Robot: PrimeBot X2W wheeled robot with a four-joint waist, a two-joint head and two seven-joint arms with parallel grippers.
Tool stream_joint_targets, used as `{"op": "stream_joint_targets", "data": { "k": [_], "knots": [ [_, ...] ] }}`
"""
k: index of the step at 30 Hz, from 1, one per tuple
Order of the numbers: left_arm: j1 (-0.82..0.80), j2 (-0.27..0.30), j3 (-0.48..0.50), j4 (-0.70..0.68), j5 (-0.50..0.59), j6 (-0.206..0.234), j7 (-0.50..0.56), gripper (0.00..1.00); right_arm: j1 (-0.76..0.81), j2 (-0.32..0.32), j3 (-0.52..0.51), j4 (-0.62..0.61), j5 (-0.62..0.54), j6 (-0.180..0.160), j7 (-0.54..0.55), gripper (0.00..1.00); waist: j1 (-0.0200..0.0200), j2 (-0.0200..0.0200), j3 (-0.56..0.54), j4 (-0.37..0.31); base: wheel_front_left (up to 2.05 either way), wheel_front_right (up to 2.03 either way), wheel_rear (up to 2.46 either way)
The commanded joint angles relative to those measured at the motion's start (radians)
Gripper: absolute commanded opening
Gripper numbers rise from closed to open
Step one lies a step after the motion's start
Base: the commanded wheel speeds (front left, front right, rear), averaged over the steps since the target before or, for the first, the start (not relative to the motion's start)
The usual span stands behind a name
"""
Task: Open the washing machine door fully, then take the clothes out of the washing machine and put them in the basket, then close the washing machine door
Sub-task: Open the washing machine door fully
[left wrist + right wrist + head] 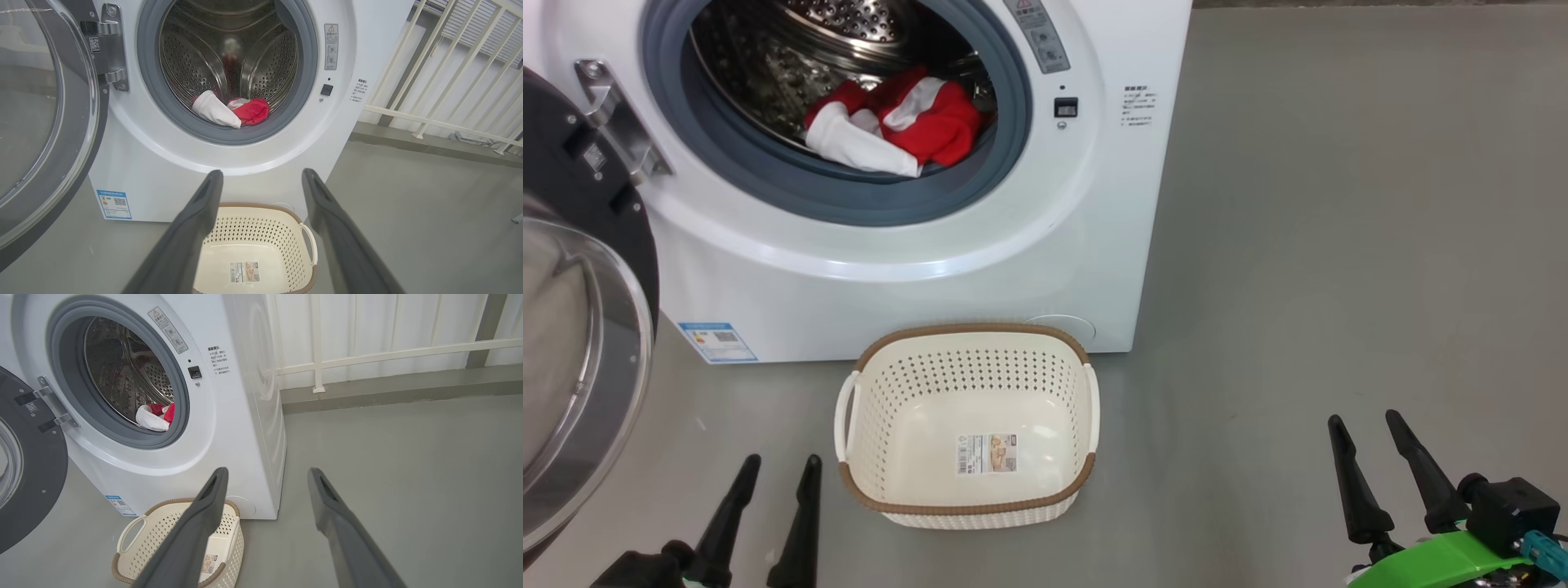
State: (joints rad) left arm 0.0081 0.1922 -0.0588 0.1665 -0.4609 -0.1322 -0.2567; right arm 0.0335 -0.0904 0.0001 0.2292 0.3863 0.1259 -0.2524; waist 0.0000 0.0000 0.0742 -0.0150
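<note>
On the grey floor [1339,245], just in front of the washing machine [915,278], stands the basket [970,330], upright, with its label sticker [986,453] showing on the bare bottom. The washing machine door [580,343] is swung wide open to the left on its hinge [617,122]. The clothes [907,126], red and white, lie inside the drum [229,53] at its front lip, against the grey rubber ring [849,204].

Left gripper [782,462] sits low at the near left, beside the basket, jaws spread wide and holding nothing. Right gripper [1363,418] is at the near right, well apart from the basket, jaws equally wide and empty.

Head view looks down on both grippers and the whole basket rim. Left wrist view looks straight into the drum, showing the perforated back wall and paddles, a white piece on the left and a red one on the right. Right wrist view takes in the machine's side panel and a white railing [367,355] along the floor's far edge, and less of the clothes.
</note>
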Motion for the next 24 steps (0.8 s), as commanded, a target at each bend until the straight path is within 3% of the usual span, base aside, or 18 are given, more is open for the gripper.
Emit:
{"op": "stream_joint_targets", "data": {
  "k": [1,24],
  "knots": [
    [-0.01,0.02,0.025,-0.033,-0.008,0.002,-0.005,1.0,-0.005,-0.01,0.013,-0.03,0.013,0.005,-0.009,1.0,0.0,0.0,-0.003,-0.008,0.0,0.0,0.0],
    [-0.027,0.025,0.04,-0.045,-0.01,0.002,-0.005,1.0,-0.003,0.0,-0.011,-0.044,0.002,0.005,-0.009,1.0,0.0,0.0,0.014,-0.002,0.0,0.0,0.0]
  ]
}}
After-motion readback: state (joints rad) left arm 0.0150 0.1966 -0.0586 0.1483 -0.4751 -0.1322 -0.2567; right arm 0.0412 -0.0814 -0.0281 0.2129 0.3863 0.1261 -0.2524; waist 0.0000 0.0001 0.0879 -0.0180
